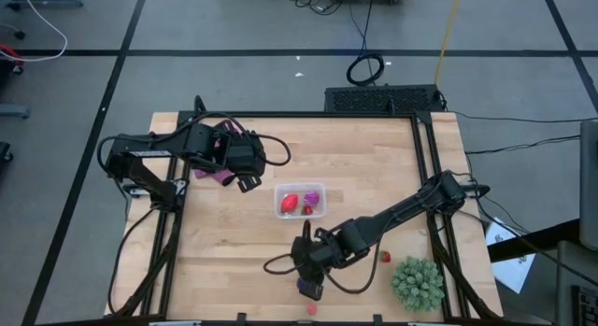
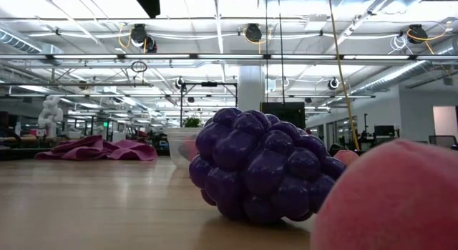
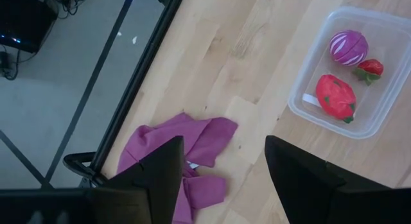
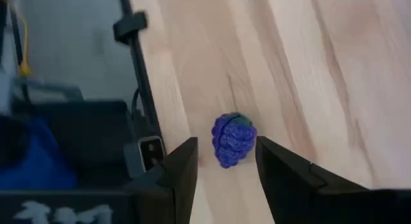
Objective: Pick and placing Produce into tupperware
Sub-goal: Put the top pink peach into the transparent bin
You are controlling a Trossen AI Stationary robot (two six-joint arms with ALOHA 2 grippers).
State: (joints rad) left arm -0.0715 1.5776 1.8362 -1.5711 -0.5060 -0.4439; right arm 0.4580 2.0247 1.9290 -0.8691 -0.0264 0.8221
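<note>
The clear tupperware (image 1: pixel 299 201) stands mid-table and holds a red fruit (image 3: pixel 335 95), a magenta one (image 3: pixel 349 47) and a small strawberry (image 3: pixel 370 68). A dark blue-purple berry cluster (image 4: pixel 233 139) lies on the table near the front edge. My right gripper (image 4: pixel 226 147) is open and slants down over it (image 1: pixel 306 270), one fingertip on either side, apart from it. A pale pink fruit (image 1: pixel 311 308) lies at the front edge, and a small red fruit (image 1: pixel 384 257) sits further right. My left gripper (image 3: pixel 225 147) hangs open above the table's far left (image 1: pixel 248 183).
A purple cloth (image 3: pixel 186 153) lies crumpled under my left gripper, by the table's left rail. A green spiky plant (image 1: pixel 417 282) stands at the front right corner. Black frame rails (image 1: pixel 432 177) run along the table's sides. Bare wood lies between the tupperware and the berry cluster.
</note>
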